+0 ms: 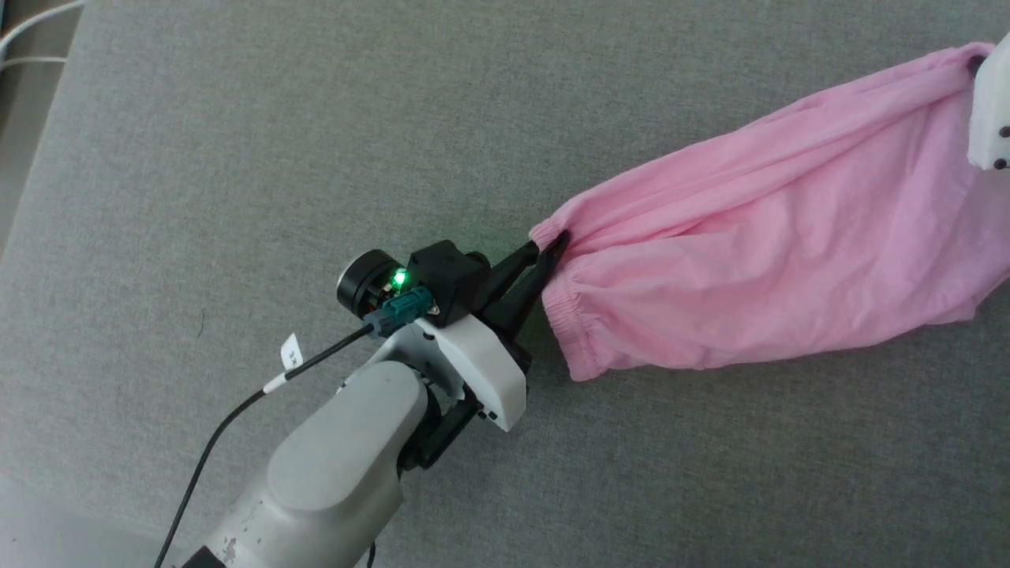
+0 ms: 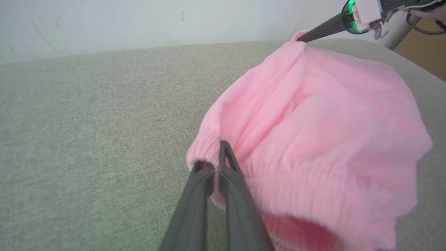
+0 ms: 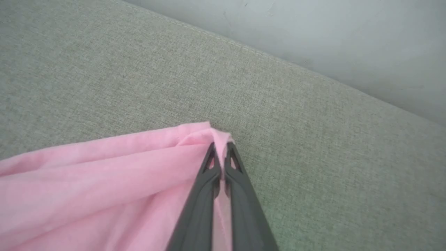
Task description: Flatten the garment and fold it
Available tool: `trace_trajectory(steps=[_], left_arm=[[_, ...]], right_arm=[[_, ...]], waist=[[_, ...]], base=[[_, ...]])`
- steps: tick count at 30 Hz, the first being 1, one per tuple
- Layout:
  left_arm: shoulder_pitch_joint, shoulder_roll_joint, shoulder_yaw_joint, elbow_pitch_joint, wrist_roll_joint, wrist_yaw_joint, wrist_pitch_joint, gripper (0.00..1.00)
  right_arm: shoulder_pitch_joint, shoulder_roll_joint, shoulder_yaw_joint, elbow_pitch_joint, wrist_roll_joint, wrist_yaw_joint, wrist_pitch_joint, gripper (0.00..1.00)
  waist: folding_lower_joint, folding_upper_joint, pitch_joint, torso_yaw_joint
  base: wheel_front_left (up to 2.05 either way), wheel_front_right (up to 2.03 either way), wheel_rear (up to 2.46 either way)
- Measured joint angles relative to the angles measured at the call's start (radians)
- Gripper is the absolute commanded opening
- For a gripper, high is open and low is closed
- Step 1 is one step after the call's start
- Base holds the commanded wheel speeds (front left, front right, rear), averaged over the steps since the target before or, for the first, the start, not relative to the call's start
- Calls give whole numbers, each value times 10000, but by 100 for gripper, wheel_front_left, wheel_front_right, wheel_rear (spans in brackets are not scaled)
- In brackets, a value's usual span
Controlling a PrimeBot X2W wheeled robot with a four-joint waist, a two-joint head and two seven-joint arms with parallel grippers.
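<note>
The light pink shorts hang stretched between my two grippers above the grey fabric surface. My left gripper is shut on the gathered elastic waistband at its upper corner, and the waistband droops below the grip. At the far right, my right gripper is shut on a corner of the thin fabric. That gripper's white body shows at the head view's right edge. The other arm's dark finger pinches the far corner in the left wrist view. The white label is hidden.
A black cable with a white tag runs along my left forearm. A pale wall rises behind the grey surface. White cords lie past its upper left edge.
</note>
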State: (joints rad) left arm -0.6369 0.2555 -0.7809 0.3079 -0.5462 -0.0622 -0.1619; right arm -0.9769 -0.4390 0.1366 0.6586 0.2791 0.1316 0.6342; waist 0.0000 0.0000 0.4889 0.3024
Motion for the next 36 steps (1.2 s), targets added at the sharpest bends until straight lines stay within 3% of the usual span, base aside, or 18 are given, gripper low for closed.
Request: trace_trajectory(steps=[1,2,10,20,28,36], left_arm=[[-17,-13,-12,79,6,0,-31,18],[-20,-21,-27,169,10,0,-52,100],[123,-6,186,470,-132,140,-418,100],[1679,391,1390,-568,-736,1126,-853,100],[3208,418,2763,-1682,-322,2065,-940,100],[5164,-255,3889,-2293,765,2305,-949,100]], right_arm=[[-11,-4,48,105,25,0,-121,38],[-13,-6,115,188,31,0,-305,100],[61,15,675,533,725,0,-1946,100],[1771,-491,1467,-792,1645,0,-5350,100],[3852,-322,771,-1814,1592,0,-7448,100],[6564,888,-784,-3273,871,0,-8228,100]], waist=[[0,0,-18,-10],[1,0,-47,-22],[0,0,-748,-155],[-3,0,-2242,-526],[-3,0,-3275,-1053],[-2,0,-4126,-1653]], base=[[0,0,0],[0,0,0],[0,0,0],[0,0,0],[0,0,0],[0,0,0]])
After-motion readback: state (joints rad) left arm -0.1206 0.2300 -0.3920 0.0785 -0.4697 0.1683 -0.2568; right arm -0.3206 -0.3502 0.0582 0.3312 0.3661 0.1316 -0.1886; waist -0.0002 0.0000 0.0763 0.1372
